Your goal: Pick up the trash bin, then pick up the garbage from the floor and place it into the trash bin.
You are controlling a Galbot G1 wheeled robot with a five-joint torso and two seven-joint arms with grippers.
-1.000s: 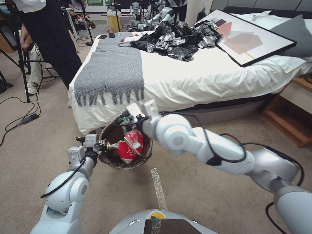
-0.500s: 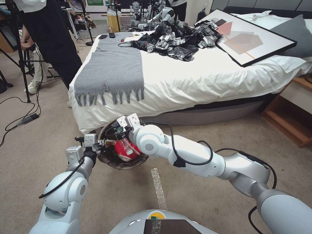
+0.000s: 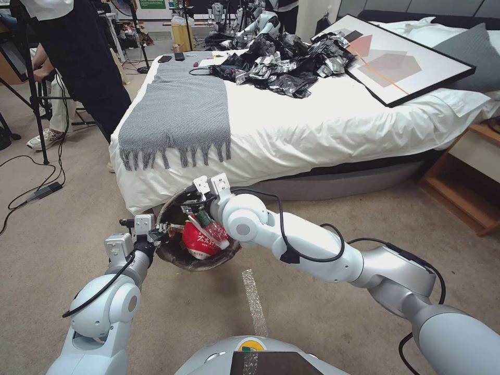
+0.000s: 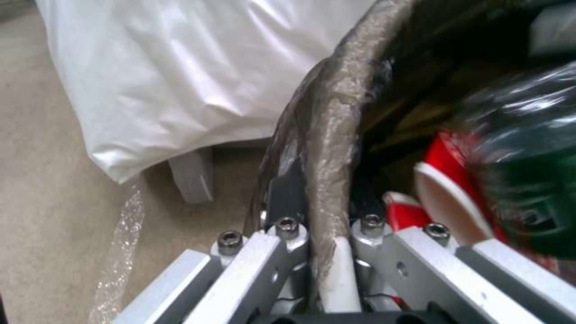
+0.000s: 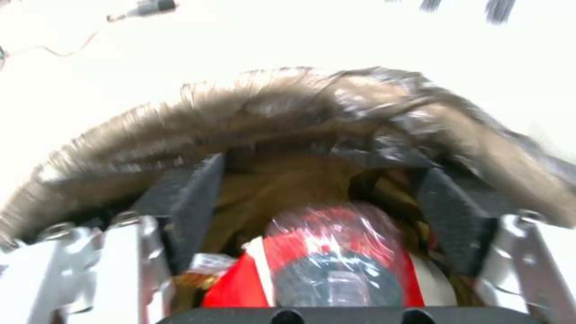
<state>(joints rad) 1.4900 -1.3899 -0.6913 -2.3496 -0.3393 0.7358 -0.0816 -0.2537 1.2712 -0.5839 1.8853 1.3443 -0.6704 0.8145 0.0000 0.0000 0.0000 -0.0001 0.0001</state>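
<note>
Left tool (image 3: 162, 229) clamped on rim of trash bin (image 3: 172, 255), one finger (image 4: 287, 211) outside, one inside the brown-black liner; bin held off carpet beside bed (image 3: 323, 125), mouth tilted toward robot. Right tool (image 3: 194, 204) over bin mouth, pads (image 5: 193, 198) spread wide, gripping nothing. Clear bottle (image 5: 336, 256) lying between the pads but untouched, resting on red-and-white noodle bowl (image 3: 200, 244) inside bin. Grey throw (image 3: 177, 112) and pile of black bags (image 3: 281, 65) on bed
</note>
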